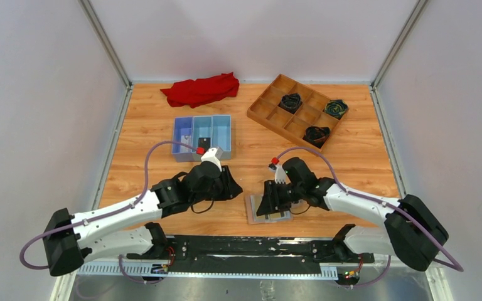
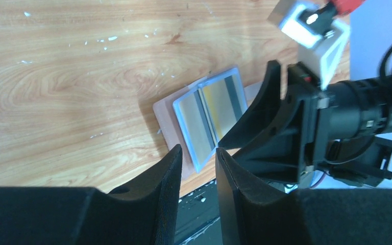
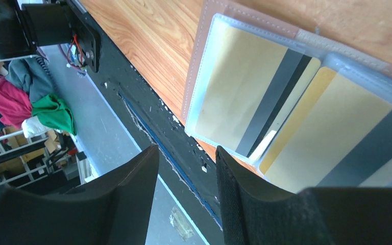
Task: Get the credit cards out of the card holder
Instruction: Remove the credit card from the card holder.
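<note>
Your left fingers and right fingers: both slightly spread, empty (narrow gaps). Card holder lies open on table, gold-tan credit cards inside.

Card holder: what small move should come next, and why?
Probably lower the right claw to the edge of the gold card: the card holder lies open, its cards not yet out, and that claw hangs open and empty close by.
</note>
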You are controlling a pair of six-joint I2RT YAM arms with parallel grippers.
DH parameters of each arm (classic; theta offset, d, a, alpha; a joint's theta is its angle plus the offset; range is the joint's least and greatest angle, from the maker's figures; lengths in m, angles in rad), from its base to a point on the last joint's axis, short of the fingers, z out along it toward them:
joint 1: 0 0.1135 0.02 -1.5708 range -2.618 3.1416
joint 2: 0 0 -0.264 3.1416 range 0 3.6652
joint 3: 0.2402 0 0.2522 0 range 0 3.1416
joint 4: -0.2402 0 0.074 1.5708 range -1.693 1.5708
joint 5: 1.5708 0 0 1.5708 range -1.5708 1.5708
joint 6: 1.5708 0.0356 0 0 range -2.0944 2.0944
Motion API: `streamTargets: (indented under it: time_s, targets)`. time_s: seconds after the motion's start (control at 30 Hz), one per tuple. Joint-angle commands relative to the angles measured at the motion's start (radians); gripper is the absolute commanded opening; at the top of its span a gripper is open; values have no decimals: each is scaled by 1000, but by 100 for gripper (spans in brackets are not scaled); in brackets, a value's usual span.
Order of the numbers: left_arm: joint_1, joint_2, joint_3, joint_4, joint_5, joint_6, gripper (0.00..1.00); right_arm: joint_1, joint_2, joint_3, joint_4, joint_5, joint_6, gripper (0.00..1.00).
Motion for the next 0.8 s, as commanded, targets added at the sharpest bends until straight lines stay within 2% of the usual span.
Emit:
streamTargets:
  time_s: [0.0, 0.27, 0.47, 0.67, 0.77]
  targets:
    - [4, 44, -28, 50, 30, -12, 35, 10, -45, 68, -87, 83, -62, 49]
    - [-13, 191, -15, 271, 170, -33, 35, -90, -166, -15, -131, 161, -6, 49]
    - [-29, 319, 66, 324, 269, -55, 34, -207, -229, -87, -128, 139, 43, 45]
    - [-35, 471, 52, 398, 341, -121, 33, -260, -207, -93, -151, 139, 21, 42]
    - [-49, 523, 59, 419, 331, -126, 33, -302, -183, -89, -151, 118, 1, 42]
